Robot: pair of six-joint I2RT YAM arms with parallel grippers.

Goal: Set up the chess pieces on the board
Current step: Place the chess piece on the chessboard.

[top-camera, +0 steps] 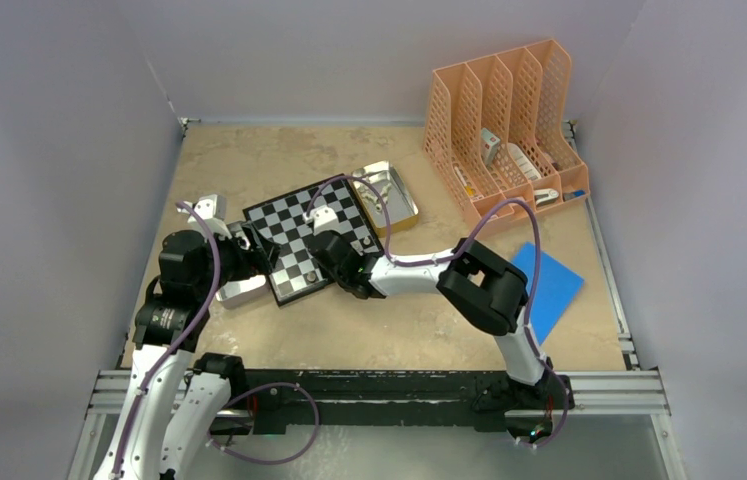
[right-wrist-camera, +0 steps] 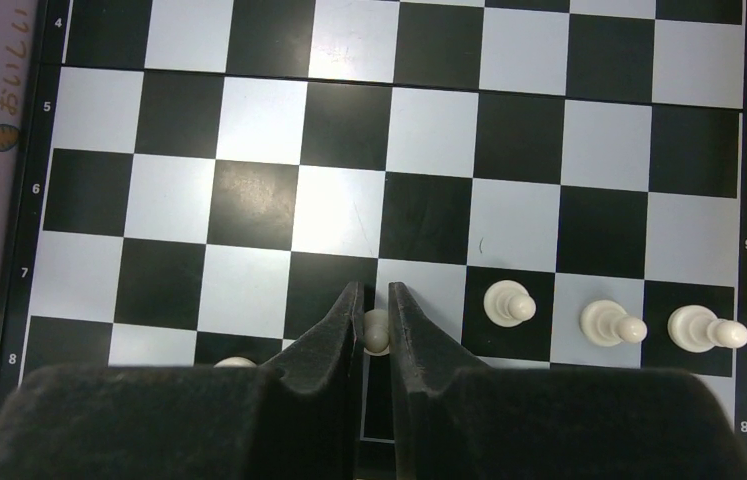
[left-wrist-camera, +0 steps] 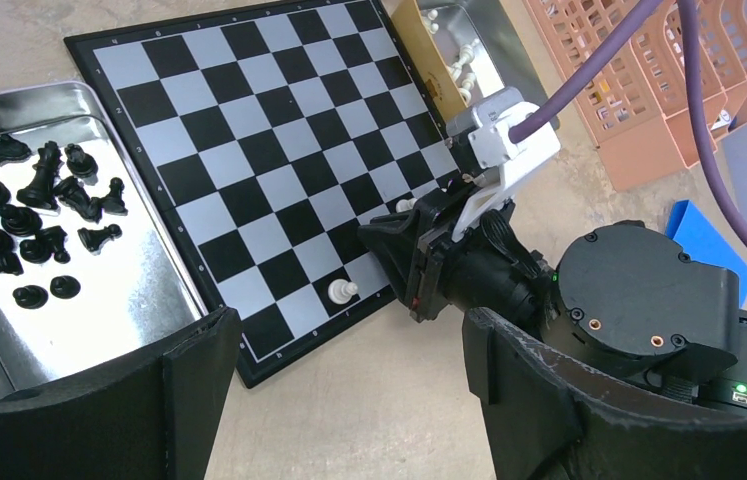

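On the checkered board (right-wrist-camera: 259,120), right claw (right-wrist-camera: 374,300) pinching pale pawn (right-wrist-camera: 376,333), left claw (left-wrist-camera: 344,335) wide.

gripper (right-wrist-camera: 375,297) pinching pale pawn (right-wrist-camera: 376,331), seemingly touching board (right-wrist-camera: 249,200)

one board (top-camera: 284,235) with five pale chess pieces (right-wrist-camera: 509,303) on it, one half hidden; two metal trays (top-camera: 403,197), one holding about thirteen black chess pieces (left-wrist-camera: 44,178), heaped too closely for a sure count, the other several pale ones, too small to number; one orange rack (top-camera: 469,110) of four slots; one blue sheet (top-camera: 554,285); two robot arms (top-camera: 404,277)
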